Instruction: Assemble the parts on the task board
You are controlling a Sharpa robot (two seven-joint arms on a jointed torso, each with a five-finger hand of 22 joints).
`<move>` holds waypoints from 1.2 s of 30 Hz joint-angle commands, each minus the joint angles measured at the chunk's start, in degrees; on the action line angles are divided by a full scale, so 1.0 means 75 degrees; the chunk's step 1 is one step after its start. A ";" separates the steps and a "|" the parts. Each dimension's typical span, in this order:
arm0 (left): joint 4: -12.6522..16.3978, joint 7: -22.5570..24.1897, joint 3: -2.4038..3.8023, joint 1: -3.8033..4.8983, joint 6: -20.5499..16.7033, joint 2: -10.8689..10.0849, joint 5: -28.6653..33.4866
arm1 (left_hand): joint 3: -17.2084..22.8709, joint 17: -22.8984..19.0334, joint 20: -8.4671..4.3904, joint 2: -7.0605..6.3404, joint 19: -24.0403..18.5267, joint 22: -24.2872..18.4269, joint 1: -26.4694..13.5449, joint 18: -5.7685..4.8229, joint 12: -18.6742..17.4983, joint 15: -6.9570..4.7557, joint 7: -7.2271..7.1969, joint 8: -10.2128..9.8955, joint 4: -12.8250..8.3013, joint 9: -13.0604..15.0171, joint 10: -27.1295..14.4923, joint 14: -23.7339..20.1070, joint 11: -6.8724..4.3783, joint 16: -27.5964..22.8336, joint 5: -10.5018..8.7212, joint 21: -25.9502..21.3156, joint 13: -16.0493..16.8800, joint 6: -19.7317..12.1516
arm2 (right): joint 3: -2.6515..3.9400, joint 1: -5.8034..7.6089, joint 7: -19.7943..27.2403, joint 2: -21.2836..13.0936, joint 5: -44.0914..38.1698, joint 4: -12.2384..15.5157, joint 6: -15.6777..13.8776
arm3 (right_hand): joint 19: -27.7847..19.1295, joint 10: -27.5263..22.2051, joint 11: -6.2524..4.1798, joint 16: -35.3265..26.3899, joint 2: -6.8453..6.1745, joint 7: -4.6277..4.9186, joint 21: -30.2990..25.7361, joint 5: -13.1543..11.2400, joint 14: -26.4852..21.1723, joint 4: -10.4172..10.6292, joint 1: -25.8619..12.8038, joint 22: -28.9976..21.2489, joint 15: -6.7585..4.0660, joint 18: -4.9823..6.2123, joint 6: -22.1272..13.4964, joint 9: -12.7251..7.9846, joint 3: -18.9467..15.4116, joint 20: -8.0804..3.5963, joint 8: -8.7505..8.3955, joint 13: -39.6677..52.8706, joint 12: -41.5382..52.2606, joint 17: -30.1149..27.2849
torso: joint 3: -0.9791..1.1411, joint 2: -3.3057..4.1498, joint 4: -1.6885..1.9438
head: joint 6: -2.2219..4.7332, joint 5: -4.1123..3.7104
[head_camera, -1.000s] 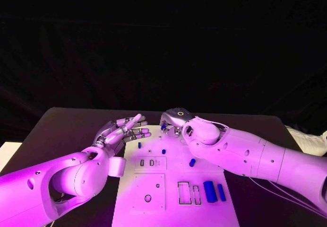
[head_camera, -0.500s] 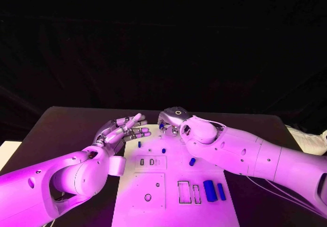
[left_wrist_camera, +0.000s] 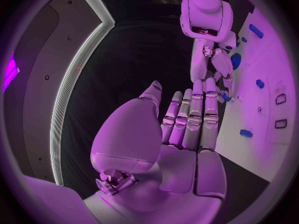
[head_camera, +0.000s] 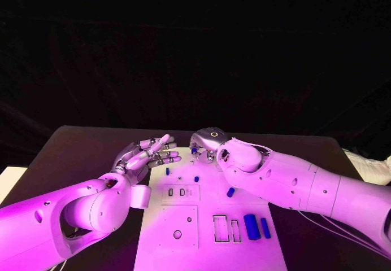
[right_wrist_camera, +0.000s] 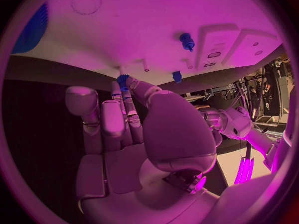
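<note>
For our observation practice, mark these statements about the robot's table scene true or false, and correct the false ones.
1. The left hand holds nothing, its fingers spread. True.
2. The white rectangular task board lies on a black table. True.
3. The right hand rests off the board, at the table's near edge. False: it is at the board's far end.
4. Two long blue bar-shaped parts stand upright on pegs. False: they lie flat, side by side.

A robotics lab: black-draped backdrop (head_camera: 195, 62), black table (head_camera: 77, 149), white task board (head_camera: 204, 234).
</note>
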 commanded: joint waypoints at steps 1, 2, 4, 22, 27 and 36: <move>0.0004 0.0037 0.0008 0.0017 0.0153 0.0009 0.0010 | 0.0005 0.0008 0.0006 0.0006 0.0070 -0.0008 0.0045 0.0084 -0.0033 0.0044 0.0025 -0.0050 -0.0031 -0.0008 -0.0030 0.0023 0.0015 -0.0024 -0.0023 -0.0027 -0.0005 0.0014 | -0.0035 -0.0056 -0.0098 -0.0029 -0.0137 0.0021 0.0201 | -0.0059 0.0008 -0.0033 0.0044 -0.0032 0.0017 0.0029 0.0001 0.0212 0.0029 -0.0021 0.0012 0.0008 -0.0048 0.0004 0.0006 0.0026 0.0015 0.0052 0.0011 0.0033 -0.0011 | 0.0000 0.0000 0.0005 | -0.0009 0.0002; 0.0002 0.0037 0.0008 0.0017 0.0152 0.0007 0.0010 | 0.0005 0.0008 0.0006 0.0006 0.0070 -0.0008 0.0045 0.0084 -0.0033 0.0044 0.0025 -0.0050 -0.0031 -0.0008 -0.0030 0.0023 0.0015 -0.0024 -0.0023 -0.0027 -0.0005 0.0014 | -0.0035 -0.0059 -0.0101 -0.0043 -0.0172 0.0046 0.0124 | -0.0061 0.0010 -0.0034 0.0043 -0.0035 0.0015 0.0035 0.0005 0.0211 0.0031 -0.0025 0.0019 0.0008 -0.0048 0.0007 0.0007 0.0027 0.0016 0.0054 0.0012 0.0034 -0.0017 | 0.0002 0.0004 0.0006 | -0.0008 0.0005; -0.0004 0.0036 0.0008 0.0017 0.0148 0.0005 0.0010 | 0.0005 0.0008 0.0006 0.0006 0.0070 -0.0008 0.0045 0.0084 -0.0033 0.0044 0.0025 -0.0050 -0.0031 -0.0008 -0.0030 0.0023 0.0015 -0.0024 -0.0023 -0.0027 -0.0005 0.0014 | -0.0035 -0.0063 -0.0110 -0.0058 -0.0216 0.0067 0.0056 | -0.0066 0.0018 -0.0038 0.0042 -0.0041 0.0012 0.0043 0.0026 0.0207 0.0033 -0.0028 0.0025 0.0008 -0.0048 0.0013 0.0011 0.0031 0.0017 0.0058 0.0014 0.0039 -0.0023 | 0.0002 0.0007 0.0002 | -0.0007 0.0004; -0.0018 0.0041 0.0007 0.0017 0.0153 0.0009 0.0010 | 0.0005 0.0014 0.0005 0.0013 0.0076 -0.0011 0.0044 0.0084 -0.0034 0.0043 0.0021 -0.0049 -0.0039 -0.0007 -0.0024 0.0027 0.0012 -0.0030 -0.0023 -0.0032 -0.0005 0.0019 | -0.0035 -0.0079 -0.0159 -0.0091 -0.0278 0.0084 -0.0096 | -0.0107 0.0013 -0.0035 0.0043 -0.0123 0.0012 0.0062 0.0066 0.0193 0.0057 -0.0085 0.0027 0.0014 -0.0043 0.0007 0.0018 0.0024 0.0025 0.0056 0.0013 0.0033 -0.0057 | -0.0008 0.0008 0.0007 | -0.0005 -0.0024; -0.0024 0.0039 0.0007 0.0017 0.0151 0.0010 0.0010 | 0.0004 0.0019 0.0005 0.0020 0.0079 -0.0013 0.0041 0.0084 -0.0034 0.0042 0.0016 -0.0047 -0.0043 -0.0006 -0.0018 0.0030 0.0009 -0.0034 -0.0023 -0.0035 -0.0004 0.0025 | -0.0035 -0.0082 -0.0138 -0.0088 -0.0250 0.0086 -0.0094 | -0.0120 0.0003 -0.0031 0.0047 -0.0146 0.0014 0.0071 0.0055 0.0189 0.0071 -0.0109 0.0034 0.0019 -0.0043 -0.0004 0.0017 0.0021 0.0030 0.0051 0.0012 0.0032 -0.0058 | -0.0009 0.0014 0.0001 | -0.0005 -0.0015; -0.0034 0.0035 0.0007 0.0017 0.0152 0.0019 0.0010 | 0.0004 0.0019 0.0005 0.0020 0.0079 -0.0013 0.0041 0.0084 -0.0033 0.0042 0.0016 -0.0047 -0.0043 -0.0006 -0.0018 0.0030 0.0009 -0.0034 -0.0023 -0.0035 -0.0004 0.0025 | -0.0035 -0.0082 -0.0106 -0.0068 0.0027 0.0008 -0.0091 | -0.0391 -0.0889 0.0171 -0.0177 -0.0513 0.0180 -0.0125 -0.0221 0.0056 0.0338 -0.0428 -0.0302 0.0179 0.0019 -0.1033 -0.0215 -0.0210 0.0176 0.0009 -0.0007 0.0021 -0.0480 | -0.0013 0.0014 0.0004 | -0.0004 -0.0030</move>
